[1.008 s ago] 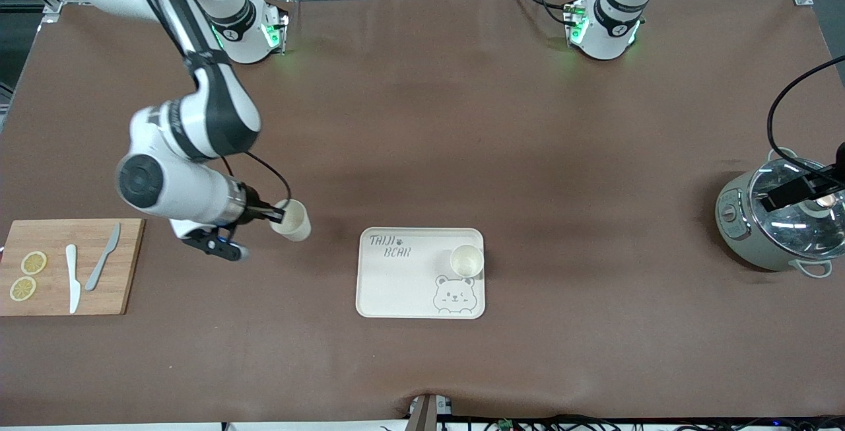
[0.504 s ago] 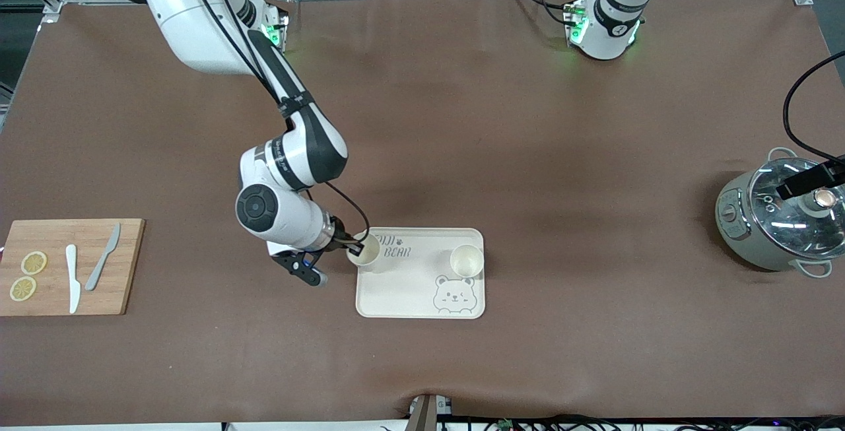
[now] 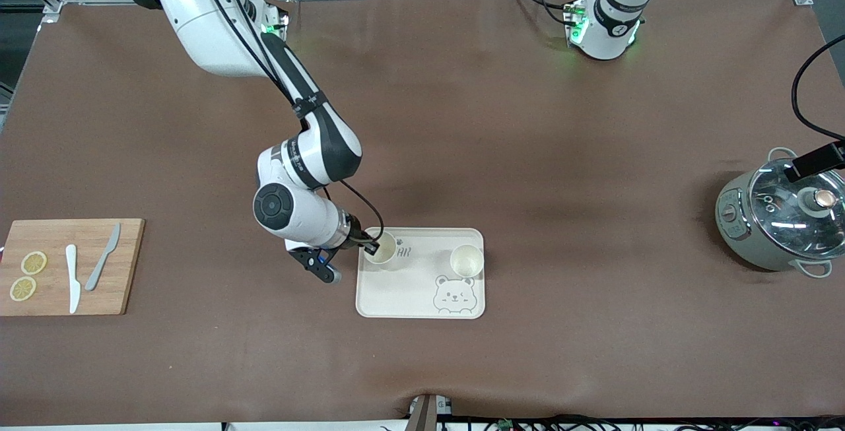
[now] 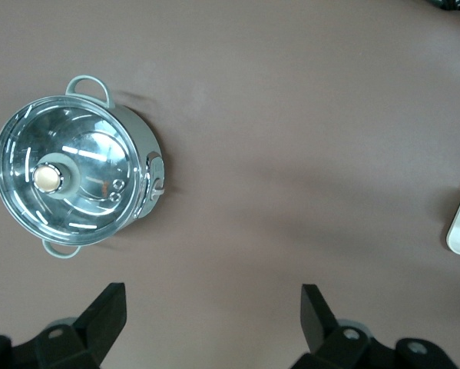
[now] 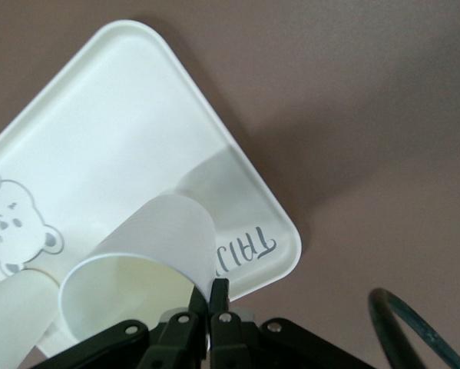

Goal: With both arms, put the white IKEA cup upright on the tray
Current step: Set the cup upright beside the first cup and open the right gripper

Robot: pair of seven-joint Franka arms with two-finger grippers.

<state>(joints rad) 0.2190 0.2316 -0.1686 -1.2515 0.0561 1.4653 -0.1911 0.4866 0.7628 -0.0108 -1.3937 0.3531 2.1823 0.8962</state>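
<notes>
The right hand (image 3: 373, 247) pinches the rim of a white cup (image 3: 383, 249) between its closed fingers (image 5: 216, 304) and holds it over the corner of the cream tray (image 3: 409, 286) toward the right arm's end of the table (image 3: 422, 121). The cup stands close to upright, mouth up, its long axis tipped slightly; whether its base touches the tray cannot be told. It covers part of the grey lettering: the front view shows only a paw mark and "AR", while the right wrist view reads "TAIJ" beside the cup wall. A second cup (image 3: 466, 260) stands upright, mouth up, on the tray toward the left arm's end, just above the bear-face drawing (image 3: 453, 296). The left hand (image 4: 210, 323) hangs spread wide and empty over bare table beside the lidded steel pot (image 3: 779, 223). On the wooden cutting board (image 3: 99, 299) lie two knives (image 3: 72, 278) and two lemon slices (image 3: 28, 275).
</notes>
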